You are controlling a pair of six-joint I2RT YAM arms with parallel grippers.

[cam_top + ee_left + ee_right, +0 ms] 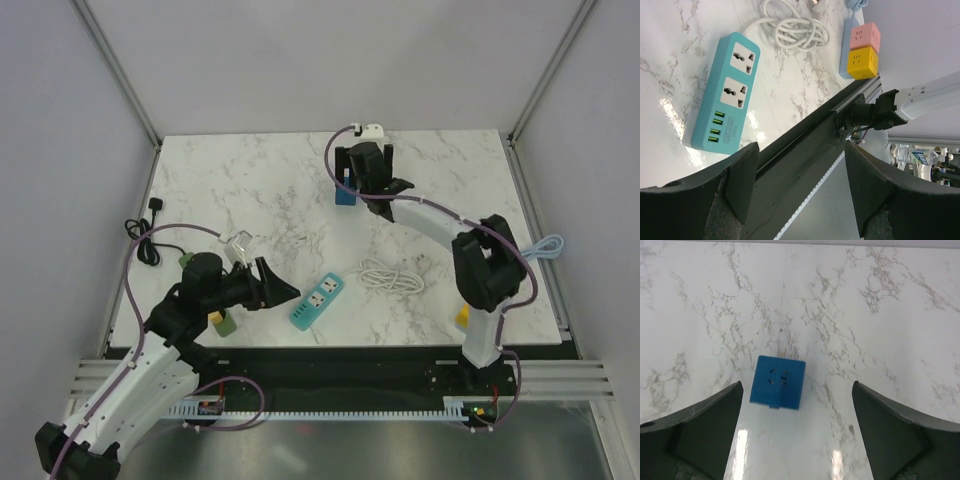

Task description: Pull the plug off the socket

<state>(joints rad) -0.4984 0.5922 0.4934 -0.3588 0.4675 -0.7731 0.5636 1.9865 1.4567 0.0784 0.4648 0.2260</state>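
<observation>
A teal power strip lies near the table's front; both its sockets are empty. Its white cord is coiled to the right. A blue cube socket sits mid-table, its face bare. A black plug lies loose at the table's left edge on its black cable. My left gripper is open and empty, just left of the teal strip, and also shows in the left wrist view. My right gripper is open and empty above the blue cube, seen too in the right wrist view.
A green strip with a yellow cube on it sits under my left arm. A pink cube and a yellow cube sit at the front right edge beside a light blue strip. A light blue cable hangs off the right edge.
</observation>
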